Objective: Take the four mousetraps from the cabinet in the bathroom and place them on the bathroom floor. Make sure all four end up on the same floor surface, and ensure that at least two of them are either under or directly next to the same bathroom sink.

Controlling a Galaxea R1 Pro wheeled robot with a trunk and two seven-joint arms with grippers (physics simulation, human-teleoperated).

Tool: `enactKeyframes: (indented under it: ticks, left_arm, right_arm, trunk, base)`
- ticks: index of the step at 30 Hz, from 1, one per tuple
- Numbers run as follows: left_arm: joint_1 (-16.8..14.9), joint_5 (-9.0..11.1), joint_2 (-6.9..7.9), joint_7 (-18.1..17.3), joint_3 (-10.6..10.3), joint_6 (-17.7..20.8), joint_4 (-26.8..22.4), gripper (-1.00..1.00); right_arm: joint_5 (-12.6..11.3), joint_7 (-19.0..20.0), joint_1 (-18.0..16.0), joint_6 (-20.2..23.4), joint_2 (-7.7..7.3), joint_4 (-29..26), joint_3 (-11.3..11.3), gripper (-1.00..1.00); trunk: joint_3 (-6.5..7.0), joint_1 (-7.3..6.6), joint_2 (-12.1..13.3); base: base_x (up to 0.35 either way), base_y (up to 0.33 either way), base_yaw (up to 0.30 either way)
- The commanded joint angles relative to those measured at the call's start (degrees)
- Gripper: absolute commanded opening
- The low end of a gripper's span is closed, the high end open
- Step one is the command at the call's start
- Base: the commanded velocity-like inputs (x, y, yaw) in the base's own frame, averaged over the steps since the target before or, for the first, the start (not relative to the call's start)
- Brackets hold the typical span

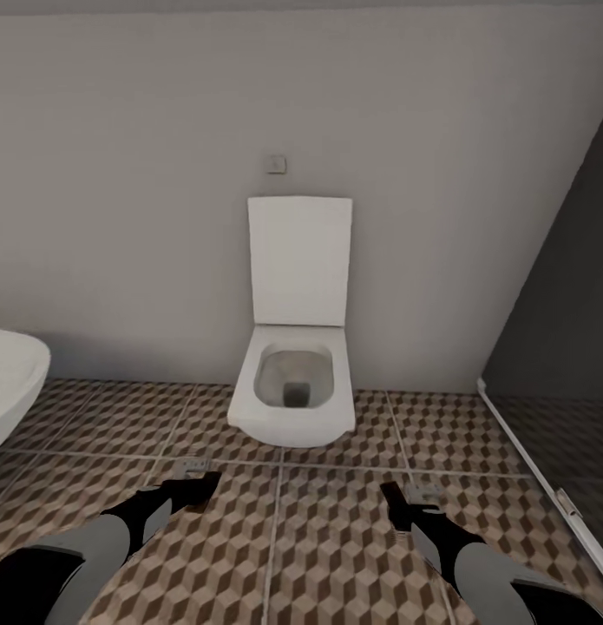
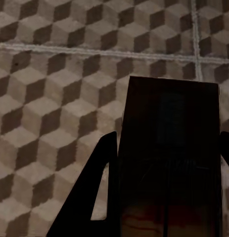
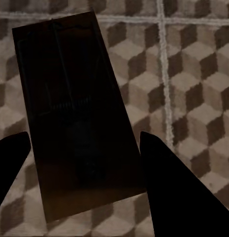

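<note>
Each gripper carries one mousetrap above the bathroom floor (image 1: 336, 555). In the left wrist view a dark flat mousetrap (image 2: 168, 123) sits between the black fingers of my left gripper (image 2: 166, 143), which is shut on it. In the right wrist view a second mousetrap (image 3: 69, 98) with thin wire parts lies between the fingers of my right gripper (image 3: 82, 143), also shut on it. In the head view the left gripper (image 1: 195, 482) and right gripper (image 1: 409, 503) hang low over the cube-pattern tiles in front of the toilet. The cabinet is out of view, and the sink shows in part at the left.
A white wall-hung toilet (image 1: 294, 391) with its lid up stands straight ahead against the grey wall. A white rounded sink edge (image 1: 10, 382) shows at the left. A dark glass shower panel (image 1: 561, 365) with a white floor rail closes the right side.
</note>
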Motion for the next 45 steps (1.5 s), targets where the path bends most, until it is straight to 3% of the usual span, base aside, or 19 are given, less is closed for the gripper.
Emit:
enactKeyframes:
  ticks: [1, 11, 29, 45]
  left_arm:
    - [-0.02, 0.51, 0.02, -0.05, -0.47, 0.11, -0.04, -1.0]
    - [-0.02, 0.55, 0.02, -0.05, -0.46, 0.11, -0.04, -1.0]
    - [-0.02, 0.48, 0.02, -0.06, -0.46, 0.11, -0.04, -1.0]
    - [-0.02, 0.52, -0.03, -0.01, -0.42, 0.11, -0.04, -1.0]
  right_arm:
    - [0.58, -0.11, 0.0, 0.16, 0.02, -0.1, -0.44, -1.0]
    - [0.59, -0.11, 0.01, -0.75, 0.02, -0.08, -0.44, -1.0]
    - [0.66, -0.04, 0.0, -0.81, -0.04, -0.1, -0.35, -1.0]
    - [0.34, -0.19, -0.01, -0.81, -0.07, -0.1, -0.37, -1.0]
  trunk:
    - [-0.05, 0.02, -0.02]
    - [-0.05, 0.02, -0.02]
    - [-0.05, 0.02, -0.02]
    - [-0.05, 0.02, -0.02]
  base:
    - [0.296, 0.043, 0.0]
    - [0.16, 0.012, 0.0]
    - [0.006, 0.15, 0.0]
    - [0.0, 0.014, 0.0]
